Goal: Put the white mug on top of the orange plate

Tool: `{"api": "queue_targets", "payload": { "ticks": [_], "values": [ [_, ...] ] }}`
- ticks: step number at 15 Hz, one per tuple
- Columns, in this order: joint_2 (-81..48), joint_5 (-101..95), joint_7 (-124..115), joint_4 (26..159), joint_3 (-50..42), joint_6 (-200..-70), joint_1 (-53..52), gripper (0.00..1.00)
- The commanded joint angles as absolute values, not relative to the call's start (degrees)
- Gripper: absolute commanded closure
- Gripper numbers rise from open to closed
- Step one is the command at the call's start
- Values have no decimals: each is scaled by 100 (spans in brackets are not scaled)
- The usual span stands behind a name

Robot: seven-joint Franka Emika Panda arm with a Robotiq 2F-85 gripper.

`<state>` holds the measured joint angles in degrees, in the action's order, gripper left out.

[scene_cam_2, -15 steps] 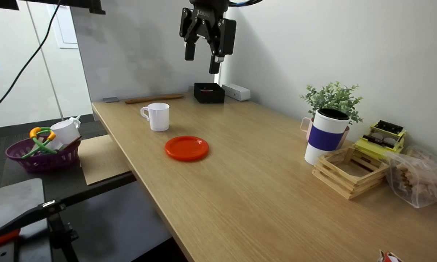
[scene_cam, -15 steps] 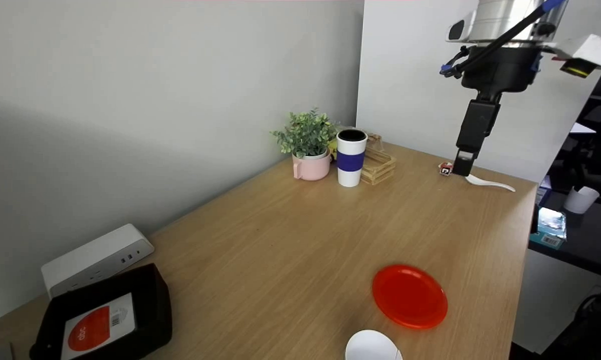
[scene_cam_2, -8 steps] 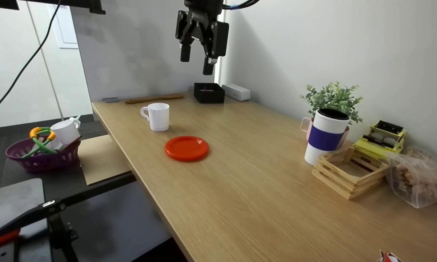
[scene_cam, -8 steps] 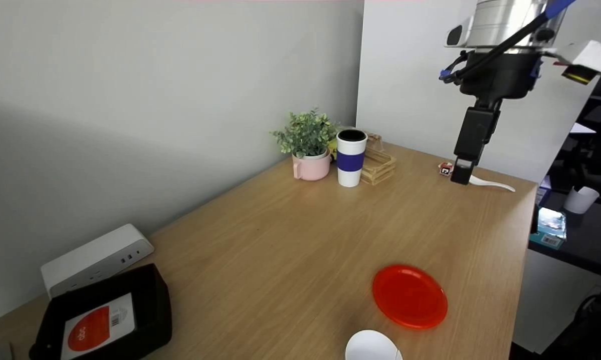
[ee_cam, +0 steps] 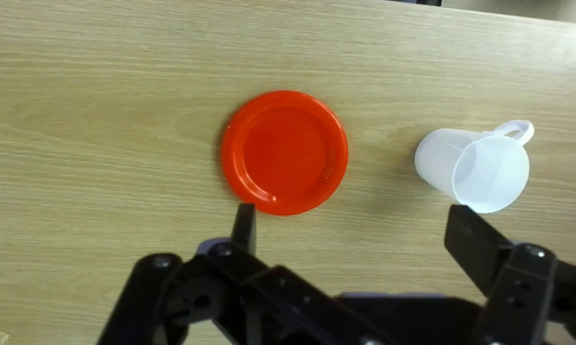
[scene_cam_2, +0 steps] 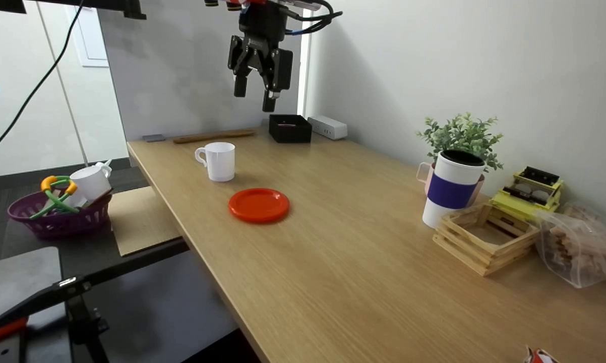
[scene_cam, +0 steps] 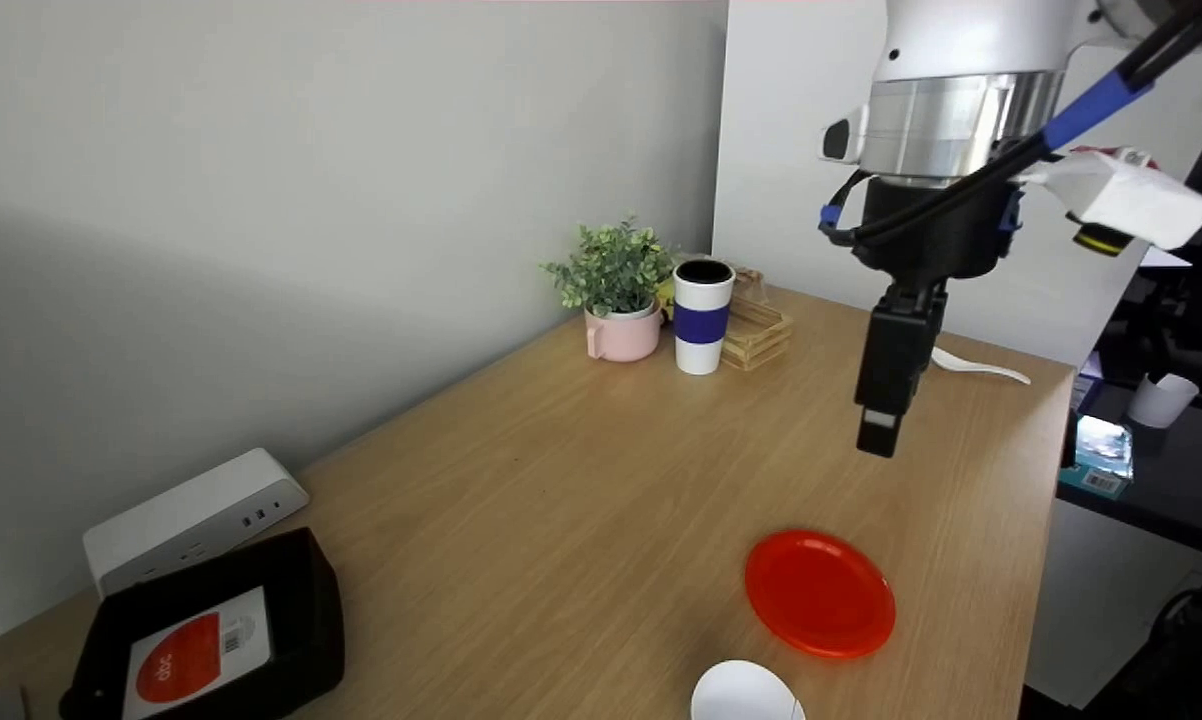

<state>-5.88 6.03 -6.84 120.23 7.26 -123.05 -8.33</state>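
The white mug (scene_cam_2: 221,162) stands upright on the table with its handle to the left in an exterior view. It is cut by the bottom edge of an exterior view (scene_cam: 746,692). In the wrist view, the mug (ee_cam: 436,160) is at the right. The orange plate (scene_cam_2: 259,205) lies flat beside the mug, apart from it, with nothing on it. The plate also shows in an exterior view (scene_cam: 819,594) and in the wrist view (ee_cam: 284,153). My gripper (ee_cam: 352,211) is open and empty, high above the table. It also shows in both exterior views (scene_cam: 877,440) (scene_cam_2: 254,100).
A tall white cup with a blue band (scene_cam: 701,322), a plant in a pink mug (scene_cam: 623,330) and a wooden crate (scene_cam_2: 484,237) stand along the wall. A black tray (scene_cam: 311,610) and a white power strip (scene_cam: 196,520) are at the far end. A white spoon (scene_cam: 976,367) lies near the table edge.
My gripper has moved lower and closer to the plate and mug, going left in both exterior views. It has stayed open. The mug and plate have not moved.
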Motion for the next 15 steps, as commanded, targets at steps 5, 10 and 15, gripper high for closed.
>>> {"api": "queue_targets", "payload": {
  "ticks": [5,10,15],
  "values": [
    [-2156,70,-902,10347,825,-11372,-1152,0],
    [-2379,122,-845,10135,829,-11071,-1268,0],
    [-2401,248,-723,10116,836,-11134,-1199,0]
  ]
}}
